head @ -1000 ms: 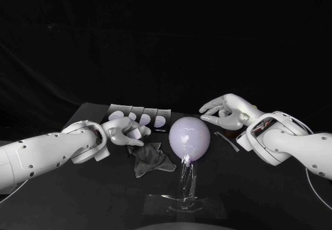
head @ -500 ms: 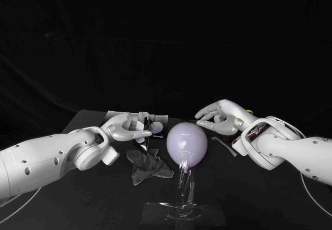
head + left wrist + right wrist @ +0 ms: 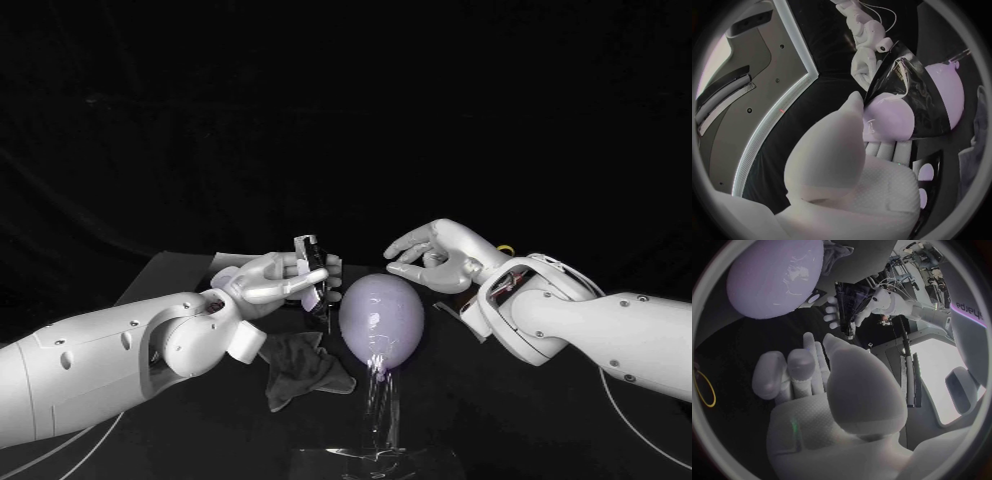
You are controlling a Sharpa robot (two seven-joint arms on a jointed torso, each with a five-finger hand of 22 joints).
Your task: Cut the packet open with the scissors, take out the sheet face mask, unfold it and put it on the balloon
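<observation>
One packet (image 3: pixel 309 260) in left hand (image 3: pixel 271 280), edge just beside balloon (image 3: pixel 381 318)

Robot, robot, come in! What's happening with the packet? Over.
Left hand holds packet up beside balloon. Right hand empty, fingers apart, close by. Crumpled dark cloth on table below, not blocking.

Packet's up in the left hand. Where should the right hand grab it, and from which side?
Probably the packet's free top edge: it stands upright, sticking out above the left hand, which holds it around the middle. Come in from the balloon side, over its top, where the open right hand hovers.
</observation>
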